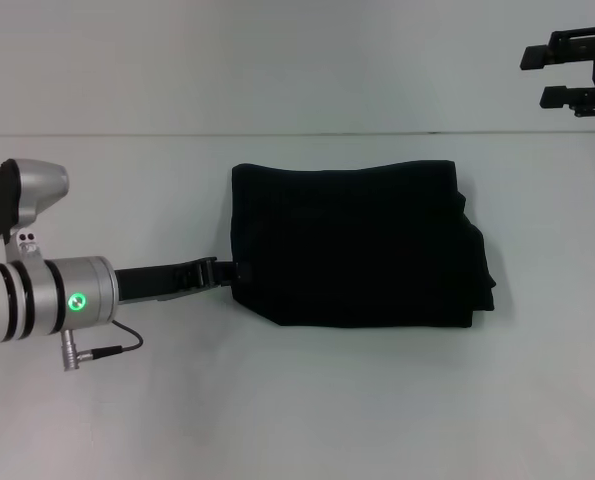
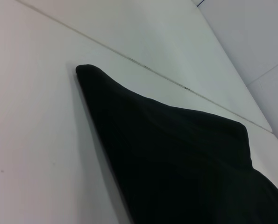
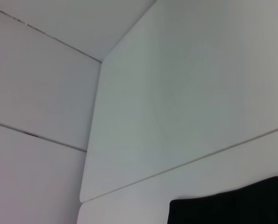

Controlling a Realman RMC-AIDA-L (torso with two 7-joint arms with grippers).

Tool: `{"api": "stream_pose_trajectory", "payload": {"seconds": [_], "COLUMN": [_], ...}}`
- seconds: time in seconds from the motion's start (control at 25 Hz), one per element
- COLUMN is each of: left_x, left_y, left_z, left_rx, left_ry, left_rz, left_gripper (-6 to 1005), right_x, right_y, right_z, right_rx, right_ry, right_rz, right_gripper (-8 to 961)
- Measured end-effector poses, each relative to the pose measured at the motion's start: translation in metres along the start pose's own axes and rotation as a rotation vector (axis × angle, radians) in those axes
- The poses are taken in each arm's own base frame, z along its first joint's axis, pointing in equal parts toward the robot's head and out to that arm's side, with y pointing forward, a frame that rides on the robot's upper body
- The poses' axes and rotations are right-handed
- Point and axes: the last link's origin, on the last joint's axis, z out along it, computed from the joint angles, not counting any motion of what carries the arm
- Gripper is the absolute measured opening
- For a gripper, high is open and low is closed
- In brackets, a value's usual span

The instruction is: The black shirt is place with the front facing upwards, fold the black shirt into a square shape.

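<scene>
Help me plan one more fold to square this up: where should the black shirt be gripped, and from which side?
Probably at the black shirt's left edge, near its front-left corner, coming in low from the robot's left. That edge lies flat and straight, and the left end effector is already there. The right side bulges in loose layers; the right end effector is raised far off.

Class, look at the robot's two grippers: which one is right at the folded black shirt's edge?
The left gripper is the one; it sits at the near-left edge of the black shirt. The right gripper hangs far off, raised at the table's far right.
</scene>
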Motion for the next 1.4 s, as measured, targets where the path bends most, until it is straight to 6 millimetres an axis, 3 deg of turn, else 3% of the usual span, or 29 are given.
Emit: {"api": "stream_pose_trajectory", "payload": {"seconds": [0.28,0.48,0.6,1.4], "left_x": [-0.005,-0.035,-0.042,-0.062], "left_y": [0.004,-0.006,-0.012,-0.023], "left_z": [0.003,-0.004,-0.012,-0.047], "left_rx": [-0.021,-0.038,-0.040,-0.088], "left_ry": [-0.005,0.059,0.103,0.125], "left_rz": [-0.013,-0.114,-0.146,-0.186], "left_gripper": [187,79,27,65], "right_x": [0.000,0.001,0.001,0.002], "right_y": [-0.003,-0.004,-0.006,-0.007], "right_z": [-0.001,-0.001,-0.002,-0.003], "right_rx": [-0.001,0.001,0.005,0.004], "right_ry": [-0.006,-0.007,-0.009,-0.007], "right_rz": [0.012,0.017,0.021,0.017], "right_gripper": [667,667,666,666]}}
